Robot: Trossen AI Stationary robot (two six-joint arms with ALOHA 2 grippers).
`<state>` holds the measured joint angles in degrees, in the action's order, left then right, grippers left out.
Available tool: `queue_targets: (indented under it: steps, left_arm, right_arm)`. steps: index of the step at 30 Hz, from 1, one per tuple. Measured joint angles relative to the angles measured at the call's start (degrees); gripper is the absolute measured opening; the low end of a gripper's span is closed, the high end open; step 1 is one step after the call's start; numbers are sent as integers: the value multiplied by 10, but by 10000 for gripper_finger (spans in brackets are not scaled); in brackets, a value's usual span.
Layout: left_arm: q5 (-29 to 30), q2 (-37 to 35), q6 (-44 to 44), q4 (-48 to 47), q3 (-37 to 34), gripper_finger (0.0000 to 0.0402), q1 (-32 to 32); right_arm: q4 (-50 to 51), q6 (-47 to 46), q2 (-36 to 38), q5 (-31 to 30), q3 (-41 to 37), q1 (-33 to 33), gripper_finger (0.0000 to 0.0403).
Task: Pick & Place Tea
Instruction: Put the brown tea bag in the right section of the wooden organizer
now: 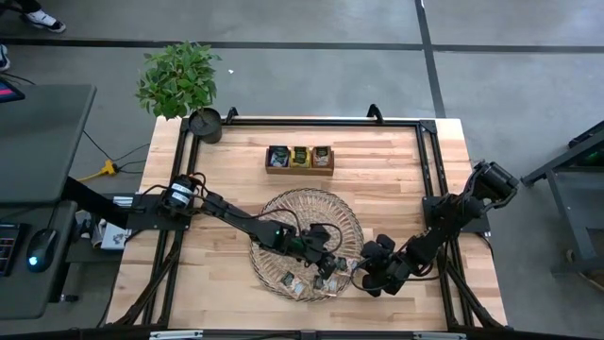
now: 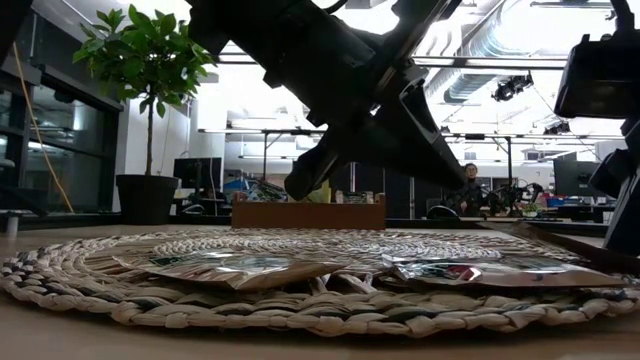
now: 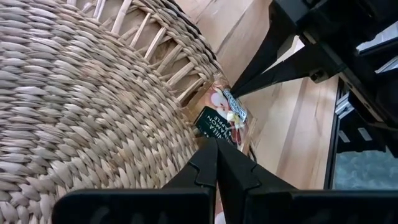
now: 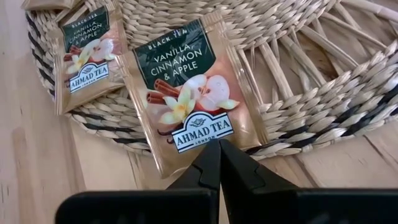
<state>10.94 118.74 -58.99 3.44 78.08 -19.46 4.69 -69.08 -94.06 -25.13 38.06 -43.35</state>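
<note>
Right gripper (image 4: 219, 149) pressed together, tips at sachet (image 4: 189, 93) edge on tray (image 4: 323, 106) rim; left gripper (image 3: 216, 149) likewise; box (image 1: 299, 159) partly filled, sachets remain

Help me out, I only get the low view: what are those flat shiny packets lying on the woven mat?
Observer: Tea bags in wrappers. The right wrist view reads one sachet: black tea, vanilla, cinnamon and apple.
Operator: Is it fully on the mat?
Observer: No. One edge hangs past the woven tray over the wooden table.
Operator: And the arms above?
Observer: Both point at that sachet from opposite sides, the right gripper and the left gripper, each with its fingers shut.
</note>
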Motion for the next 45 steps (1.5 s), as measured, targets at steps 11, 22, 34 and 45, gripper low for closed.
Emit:
queue_targets:
  steps: [11,22,34,45]
  left_arm:
    - [-67,14,-70,41,0,61,18]
    - [-90,33,-176,55,1,153,30]
    - [-89,33,-195,39,0,154,30]
    - [-73,33,-208,-5,0,154,30]
  right_arm:
    - [2,0,0,2,0,6,0]
    - [-2,3,0,-8,-1,9,0]
    - [-21,28,-1,-8,-1,32,0]
    - [-26,46,-1,10,-1,53,0]
